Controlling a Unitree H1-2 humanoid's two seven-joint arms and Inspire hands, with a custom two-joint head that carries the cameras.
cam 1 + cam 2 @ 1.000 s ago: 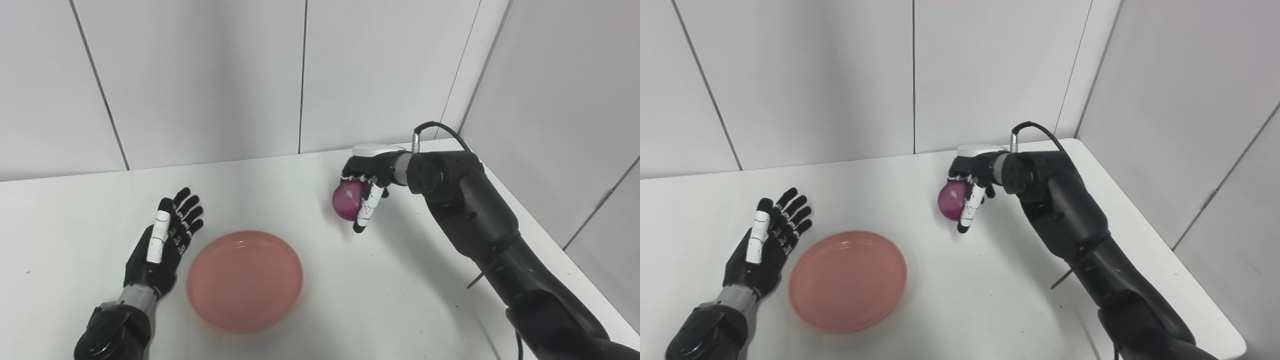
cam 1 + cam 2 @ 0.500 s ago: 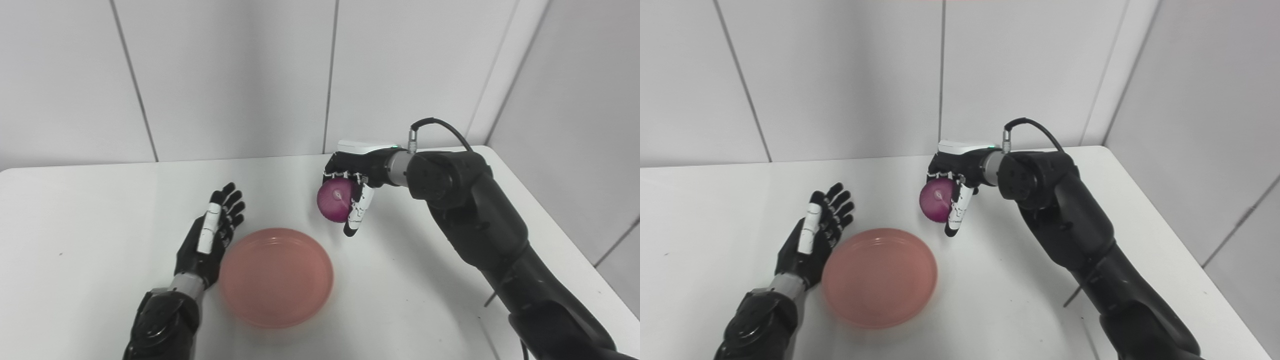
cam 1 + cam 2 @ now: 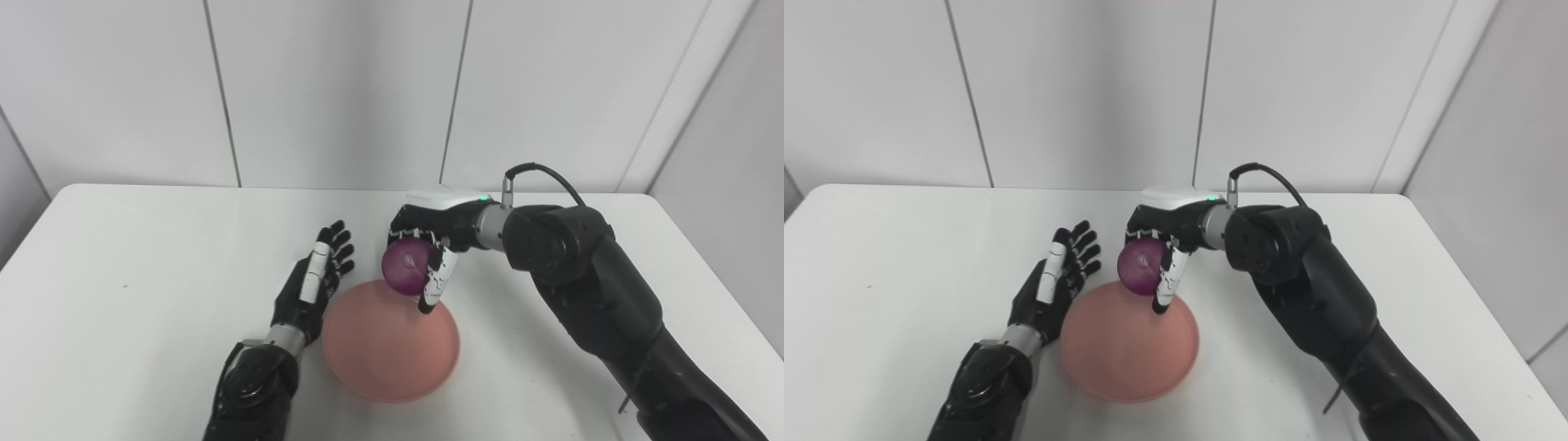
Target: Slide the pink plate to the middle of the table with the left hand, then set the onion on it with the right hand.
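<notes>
The pink plate [image 3: 392,352] lies on the white table near the front middle. My left hand [image 3: 309,291] is open, fingers straight, its edge against the plate's left rim. My right hand [image 3: 429,245] is shut on the purple onion [image 3: 403,274] and holds it in the air over the plate's far edge. The onion also shows in the right eye view [image 3: 1139,274], above the plate [image 3: 1130,355], with the left hand [image 3: 1050,291] beside it and the right hand [image 3: 1167,242] around it.
The white table [image 3: 122,275] is bounded by white panel walls at the back and right. The right arm [image 3: 588,294] reaches in over the table's right half. A cable loops above its wrist.
The camera has turned left, shifting the whole picture right. My right hand has carried the onion left and down, from beside the plate to over its far edge. My left hand stays at the plate's left rim.
</notes>
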